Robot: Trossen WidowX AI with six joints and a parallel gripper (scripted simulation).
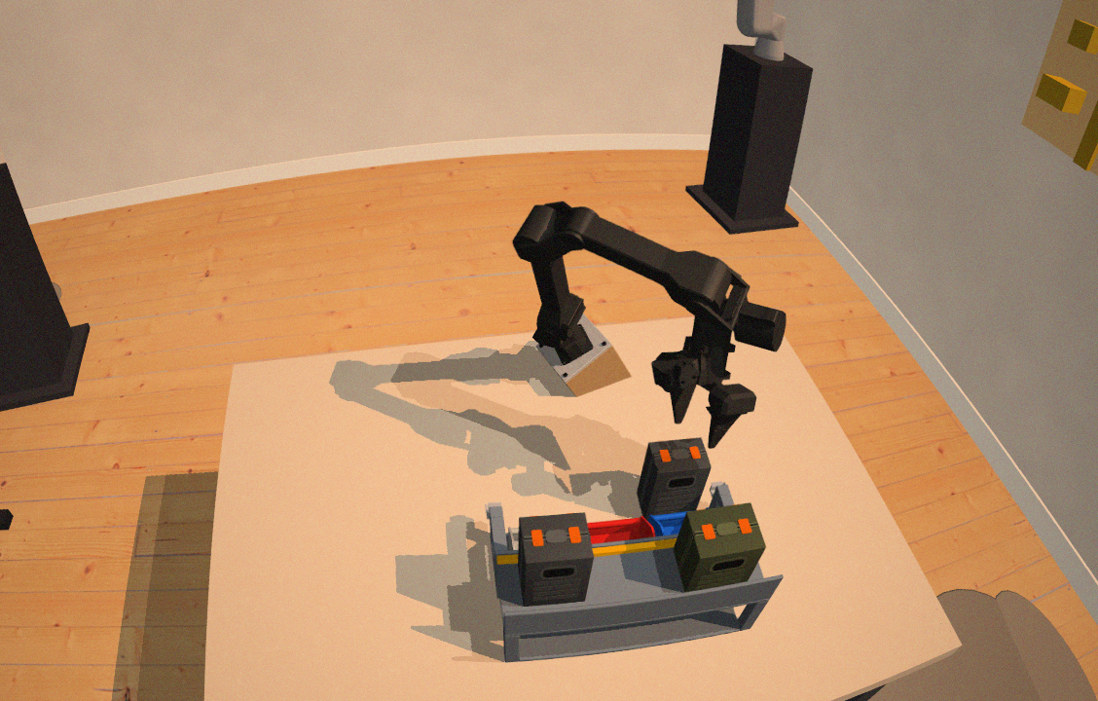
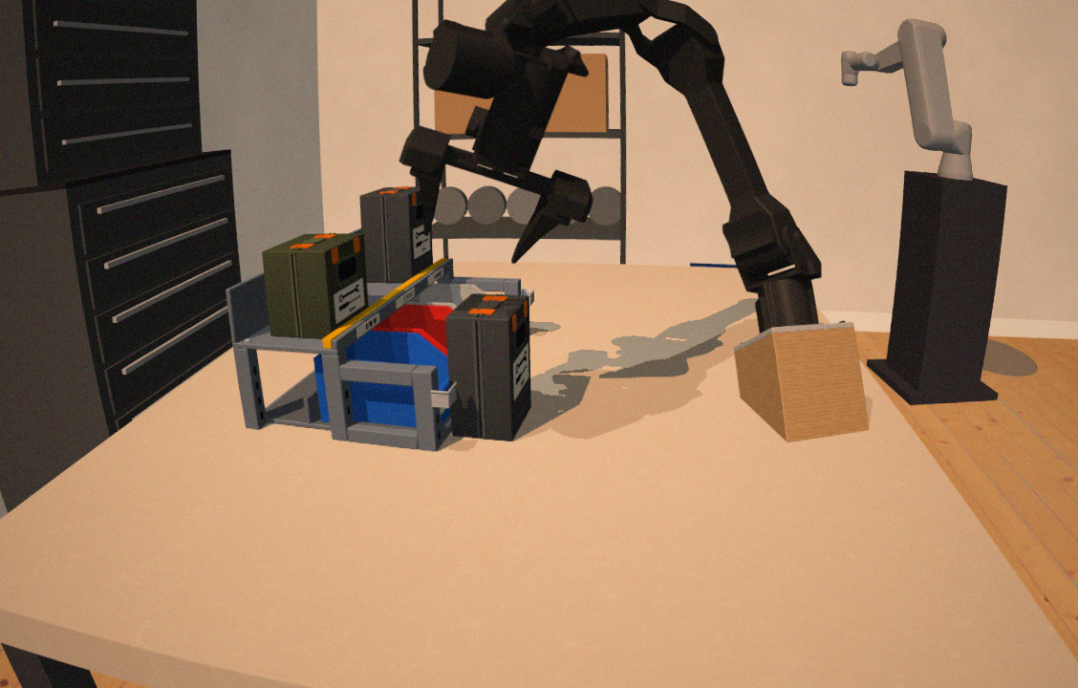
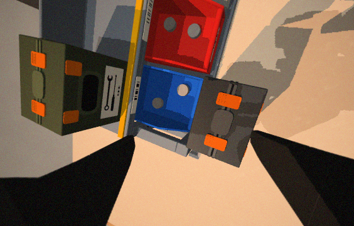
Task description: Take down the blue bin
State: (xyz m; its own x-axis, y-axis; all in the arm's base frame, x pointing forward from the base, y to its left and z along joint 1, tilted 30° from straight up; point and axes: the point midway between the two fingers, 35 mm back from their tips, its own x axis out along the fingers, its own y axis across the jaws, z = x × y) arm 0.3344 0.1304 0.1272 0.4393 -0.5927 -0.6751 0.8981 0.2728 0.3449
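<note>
Now I see my gripper (image 1: 704, 415) spread wide and empty above the counter (image 1: 344, 488); the blue bin (image 3: 164, 98) sits in the shelf (image 1: 623, 601) beside the red bin (image 3: 183, 34).

A dark grey case (image 3: 224, 120) stands right against the blue bin (image 3: 164, 97), seemingly overlapping its near corner. The red bin (image 3: 183, 37) hems its other side. Broad open table (image 2: 612, 530) lies beyond the shelf (image 2: 247, 359).
</note>
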